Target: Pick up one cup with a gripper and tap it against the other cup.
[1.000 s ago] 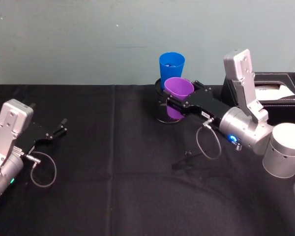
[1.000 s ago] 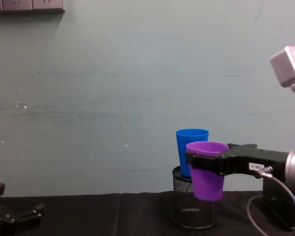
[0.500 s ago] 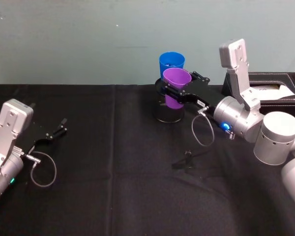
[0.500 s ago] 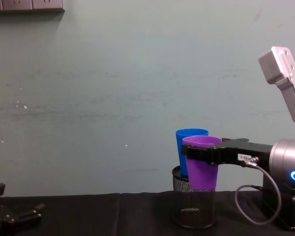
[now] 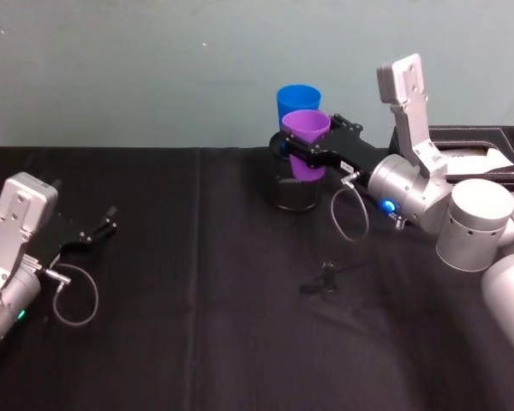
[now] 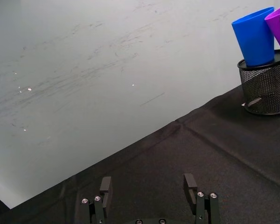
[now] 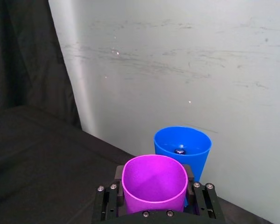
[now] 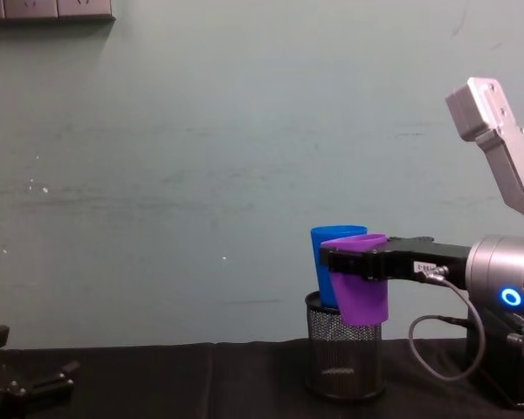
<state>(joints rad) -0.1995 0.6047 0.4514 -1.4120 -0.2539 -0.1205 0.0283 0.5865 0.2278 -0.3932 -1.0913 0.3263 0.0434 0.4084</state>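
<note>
The purple cup (image 5: 306,141) hangs in the air, upright, with my right gripper (image 5: 308,147) shut on its sides. It hovers over the black mesh holder (image 5: 293,195), right in front of the blue cup (image 5: 298,100) that stands in that holder. In the chest view the purple cup (image 8: 360,288) overlaps the blue cup (image 8: 323,262); I cannot tell whether they touch. The right wrist view looks down into the purple cup (image 7: 154,179) with the blue cup (image 7: 182,149) just beyond. My left gripper (image 5: 103,224) rests open at the table's left side.
A black box (image 5: 471,150) with white paper stands at the back right, behind the right arm. A small black object (image 5: 325,278) lies on the black tablecloth in front of the holder. The pale wall rises just behind the cups.
My right gripper has carried the purple cup up and back, closer to the blue cup. The left arm has not moved.
</note>
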